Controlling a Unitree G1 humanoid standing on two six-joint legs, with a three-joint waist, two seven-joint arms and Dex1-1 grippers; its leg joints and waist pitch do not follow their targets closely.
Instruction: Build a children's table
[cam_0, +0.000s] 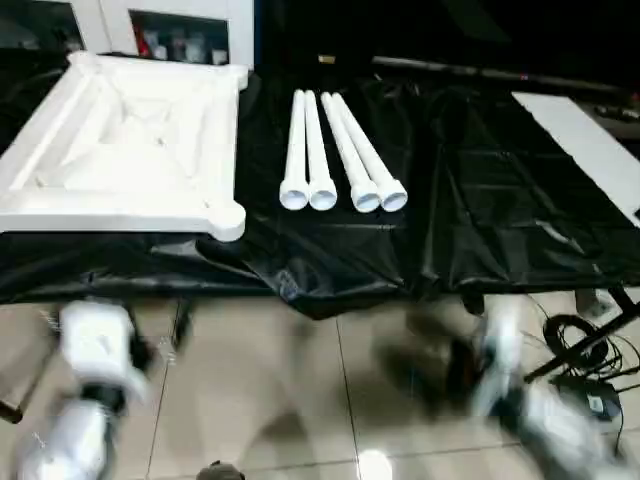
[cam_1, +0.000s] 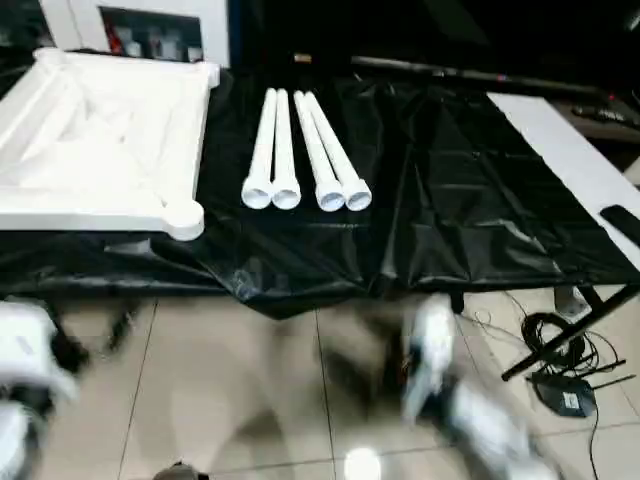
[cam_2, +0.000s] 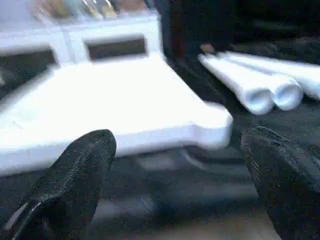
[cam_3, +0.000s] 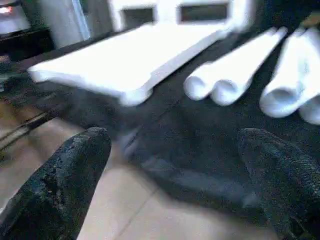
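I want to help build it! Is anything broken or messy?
Nothing stands out. The tabletop lies ribbed side up on the black cover, and the four legs lie neatly side by side beside it.

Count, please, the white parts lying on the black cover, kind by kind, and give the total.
Tabletop, ribbed underside up: 1
Tubular legs, side by side to the tabletop's right: 4
Flat white board, at the far right: 1
Total: 6

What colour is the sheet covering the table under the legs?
Black and glossy, a wrinkled plastic sheet; clearest in the left eye view.
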